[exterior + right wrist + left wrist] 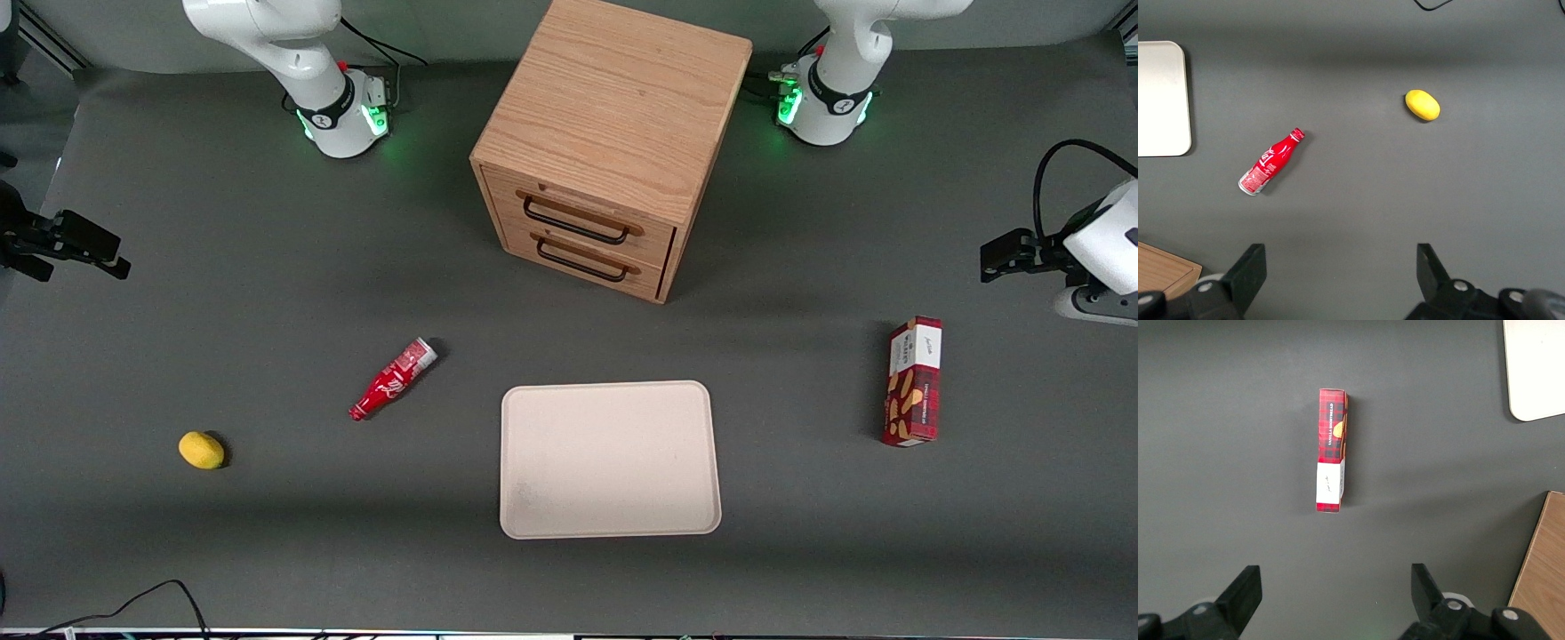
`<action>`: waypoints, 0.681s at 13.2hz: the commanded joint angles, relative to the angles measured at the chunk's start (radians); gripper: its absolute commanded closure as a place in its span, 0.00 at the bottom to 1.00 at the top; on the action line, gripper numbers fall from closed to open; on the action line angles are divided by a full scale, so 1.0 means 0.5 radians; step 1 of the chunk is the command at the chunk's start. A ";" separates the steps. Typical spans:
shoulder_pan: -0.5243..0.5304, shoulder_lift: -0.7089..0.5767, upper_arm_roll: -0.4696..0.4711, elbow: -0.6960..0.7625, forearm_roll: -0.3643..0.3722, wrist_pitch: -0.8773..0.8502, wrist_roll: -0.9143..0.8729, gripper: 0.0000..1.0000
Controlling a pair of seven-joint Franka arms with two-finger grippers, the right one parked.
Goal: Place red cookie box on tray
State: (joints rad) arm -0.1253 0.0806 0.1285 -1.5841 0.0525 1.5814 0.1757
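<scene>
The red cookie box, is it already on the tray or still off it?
Off it. The red cookie box lies on the dark table, apart from the tray, toward the working arm's end. The open gripper is above the table near it.

Dark grey tabletop (267, 551), one piece of furniture on it.

And there's the oak-grain wooden cabinet (622, 116) standing mid-table, turned at a slight angle, two drawers (582, 238) stacked in its front, each with a black bar handle (573, 224). Even overhead light, soft shadows on the matte grey, and a black cable (133, 600) curling in at the edge nearest the camera.
</scene>
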 commanded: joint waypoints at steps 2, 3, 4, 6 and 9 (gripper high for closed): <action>0.008 0.059 -0.012 0.127 0.005 -0.082 -0.014 0.00; 0.008 0.111 -0.012 0.201 -0.001 -0.152 -0.014 0.00; 0.008 0.170 -0.009 0.299 -0.019 -0.259 -0.032 0.00; 0.008 0.182 0.037 0.309 0.002 -0.300 -0.024 0.00; 0.014 0.210 0.071 0.150 0.012 -0.230 0.084 0.00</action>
State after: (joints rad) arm -0.1223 0.1699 0.1557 -1.4841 0.0520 1.4614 0.1961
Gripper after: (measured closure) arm 0.000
